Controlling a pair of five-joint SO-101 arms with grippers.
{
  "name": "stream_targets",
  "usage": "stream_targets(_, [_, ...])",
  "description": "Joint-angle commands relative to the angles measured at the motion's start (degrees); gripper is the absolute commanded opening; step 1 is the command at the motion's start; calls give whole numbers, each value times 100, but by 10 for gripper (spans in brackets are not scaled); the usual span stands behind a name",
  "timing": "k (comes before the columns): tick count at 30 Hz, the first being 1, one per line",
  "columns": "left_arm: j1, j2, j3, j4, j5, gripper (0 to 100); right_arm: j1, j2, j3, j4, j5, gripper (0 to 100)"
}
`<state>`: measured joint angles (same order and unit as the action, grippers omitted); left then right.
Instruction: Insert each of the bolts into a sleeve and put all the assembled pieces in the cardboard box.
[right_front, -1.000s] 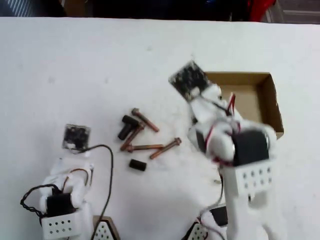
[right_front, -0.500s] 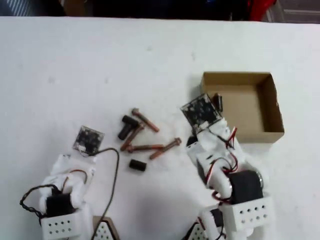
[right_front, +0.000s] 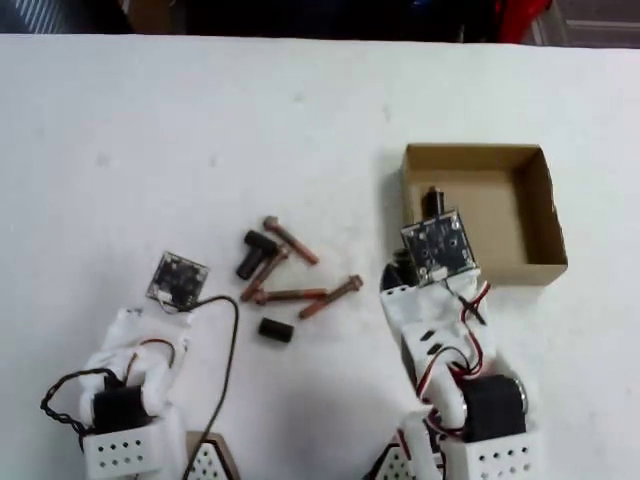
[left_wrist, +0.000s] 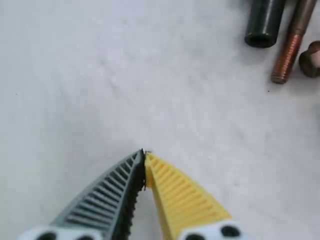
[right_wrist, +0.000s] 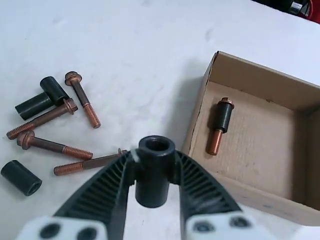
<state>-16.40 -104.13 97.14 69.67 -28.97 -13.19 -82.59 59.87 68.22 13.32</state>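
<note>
Right end effector (right_wrist: 154, 156): clenched on a black sleeve (right_wrist: 152, 185), which stands upright between the jaws with its bore empty. Over the past second this arm has drawn back from its stretch across the left side of the cardboard box (right_front: 495, 215). Its end effector now sits just outside the box's near left corner.

Left end effector (left_wrist: 145, 155): clenched with tips meeting and holding nothing, over bare desk (right_front: 200, 130) just left of the loose hardware. It edged slightly to the right early in that second and has since kept still.

Inside the box, one assembled piece (right_wrist: 220, 125), a bolt seated in a sleeve, lies toward the left wall. Left of the box, four copper bolts (right_front: 290, 295) and three loose sleeves (right_front: 275, 330) are clustered mid-desk.

Assessment: one assembly appears delivered, and the held sleeve looks like the start of the second, still lacking its bolt. Four pairings seem to be outstanding.

Markings: no brand, label or writing can be read on the box, the hardware or the arms.
</note>
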Motion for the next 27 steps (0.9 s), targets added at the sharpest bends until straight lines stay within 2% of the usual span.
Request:
stream_targets(1, [-48,-40,-9,-123,-44,26,48,-303,167,-251,79,19])
stream_targets(6, [-48,-40,-9,-149,-97,27,48,-549,782,-752,70,19])
stream_targets(11, [-48,-40,-88,-149,-598,25,48,-831,1442,-1174,70,19])
stream_targets(20, [-22,-4,-1099,176,-659,24,48,-1596,2127,-1385,70,19])
stream_targets(24, [-13,-4,-1407,519,-1134,24,48,-2035,2470,-1420,70,19])
stream_targets(27, [-13,-4,-1495,554,-1231,24,48,-2070,2593,-1420,70,19])
